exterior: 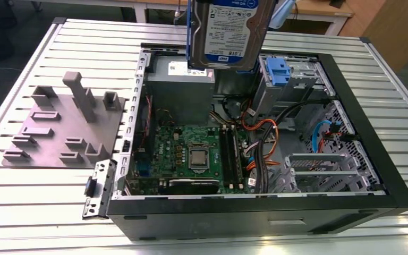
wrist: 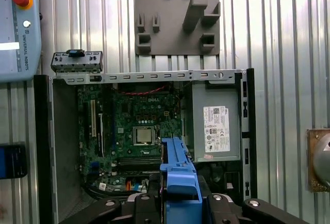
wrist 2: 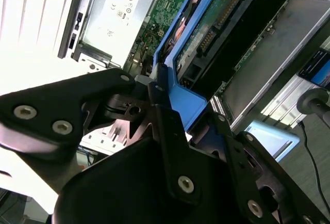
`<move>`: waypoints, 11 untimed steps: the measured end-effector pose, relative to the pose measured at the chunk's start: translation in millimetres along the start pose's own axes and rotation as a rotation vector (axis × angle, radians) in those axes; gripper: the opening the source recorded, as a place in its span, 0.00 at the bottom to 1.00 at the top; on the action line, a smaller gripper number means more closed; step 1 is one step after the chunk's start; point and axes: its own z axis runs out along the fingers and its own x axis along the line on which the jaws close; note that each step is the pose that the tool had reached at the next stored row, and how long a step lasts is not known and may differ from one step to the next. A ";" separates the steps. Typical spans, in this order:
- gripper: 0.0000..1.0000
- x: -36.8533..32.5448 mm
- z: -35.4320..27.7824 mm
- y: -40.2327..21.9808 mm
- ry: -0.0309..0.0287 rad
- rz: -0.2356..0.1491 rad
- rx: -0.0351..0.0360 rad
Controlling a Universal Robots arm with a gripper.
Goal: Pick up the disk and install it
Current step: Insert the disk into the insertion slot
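Observation:
The disk (exterior: 229, 32), silver with a white-and-blue label and blue side rails, hangs on edge high above the open computer case (exterior: 261, 215), over its back part near the power supply. In the second wrist view its green circuit-board side (wrist 2: 216, 25) and a blue rail face the camera. My gripper (wrist 2: 188, 110) is shut on the disk, with black fingers (wrist 2: 167, 126) clamped on either side of the blue rail end. In the first wrist view the blue rail (wrist: 178, 175) sticks out from the gripper (wrist: 178, 206) above the motherboard (wrist: 139, 126).
Inside the case are a grey power supply (exterior: 183, 79), a motherboard (exterior: 189, 154), orange and black cables (exterior: 268, 138), and a metal drive bay with a blue latch (exterior: 278, 69). A grey fixture plate (exterior: 55, 127) lies on the slatted table at the exterior view's left.

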 end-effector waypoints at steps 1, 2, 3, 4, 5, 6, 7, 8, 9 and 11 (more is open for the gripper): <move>0.36 0.0 0.0 -0.2 0.0000 0.000 0.0000; 0.36 0.0 0.0 -0.4 0.0000 0.000 0.0000; 0.36 0.0 0.0 -0.4 0.0000 0.000 0.0000; 0.36 0.1 0.0 -0.4 0.0000 0.000 0.0000; 0.36 0.2 0.0 -0.4 0.0000 0.000 0.0000; 0.36 0.3 0.0 -0.4 0.0000 0.000 0.0000; 0.36 0.5 0.0 -0.4 0.0000 0.000 0.0000; 0.36 0.7 0.0 -0.4 0.0000 0.000 0.0000; 0.36 0.9 0.0 -0.4 -0.0001 0.000 0.0001; 0.36 1.4 0.0 -0.4 0.0000 0.000 0.0000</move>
